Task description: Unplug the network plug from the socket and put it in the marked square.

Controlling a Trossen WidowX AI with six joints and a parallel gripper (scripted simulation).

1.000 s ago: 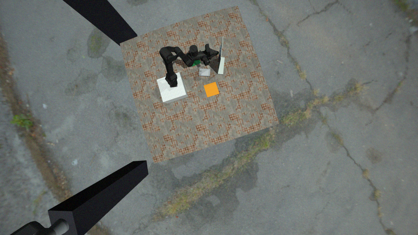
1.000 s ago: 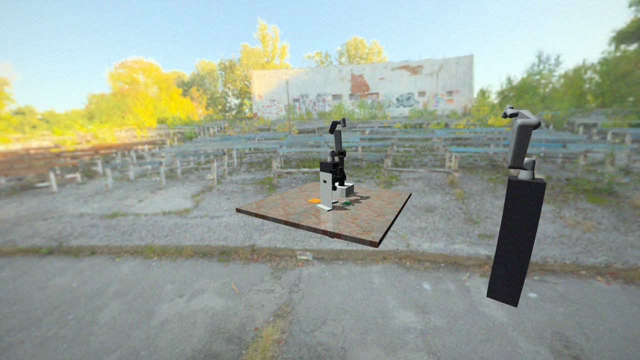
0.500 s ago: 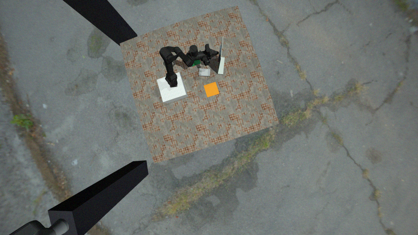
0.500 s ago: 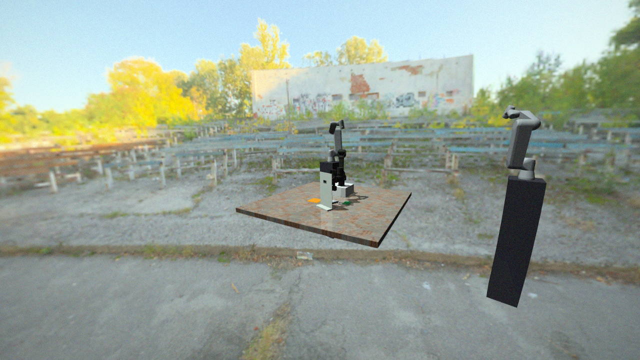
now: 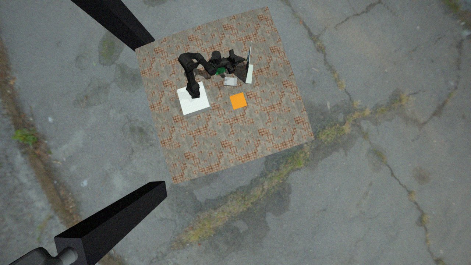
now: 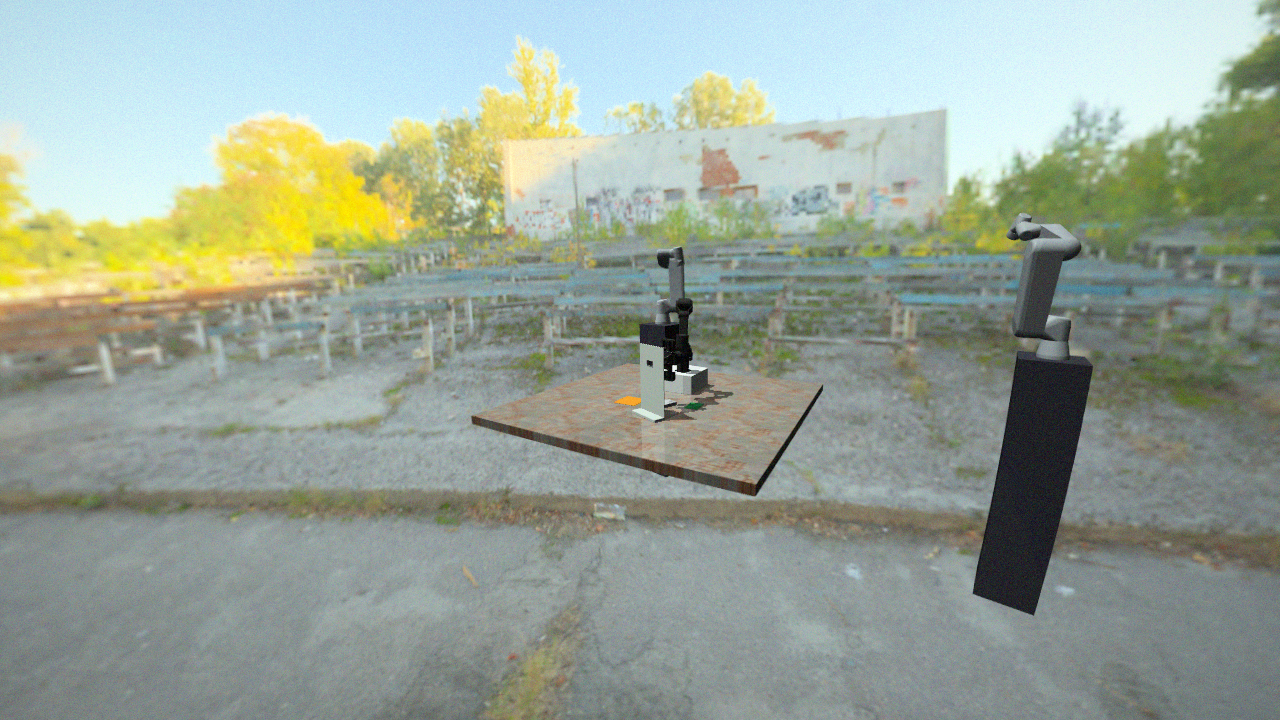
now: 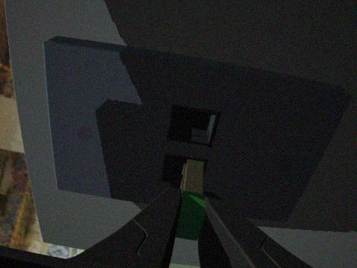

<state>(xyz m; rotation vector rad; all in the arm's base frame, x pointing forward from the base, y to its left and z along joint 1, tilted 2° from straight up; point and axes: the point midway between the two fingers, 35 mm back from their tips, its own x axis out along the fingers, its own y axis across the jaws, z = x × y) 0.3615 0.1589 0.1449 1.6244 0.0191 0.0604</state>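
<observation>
The plug (image 7: 194, 176), tan at the front and green at the rear, lies across the lower socket opening (image 7: 172, 169) of the dark plate on the upright panel (image 5: 249, 75) (image 6: 652, 385). Whether its tip is still inside I cannot tell. The thin tab (image 7: 184, 176) shows as a narrow strip close against the plug's left side in the wrist view. My gripper (image 7: 189, 200) (image 5: 245, 59) is shut on the plug, fingers on either side of the green part. An orange square (image 5: 238, 101) (image 6: 629, 401) is flat on the table (image 5: 263, 112) (image 6: 742, 429).
A second, upper opening (image 7: 194, 125) is in the dark plate. A green patch (image 5: 220, 71) (image 6: 693, 406) lies under the arm. A grey block (image 5: 230, 81) lies between it and the orange square. The arm stands on a white base block (image 5: 197, 107). The panel's foot is close to the gripper.
</observation>
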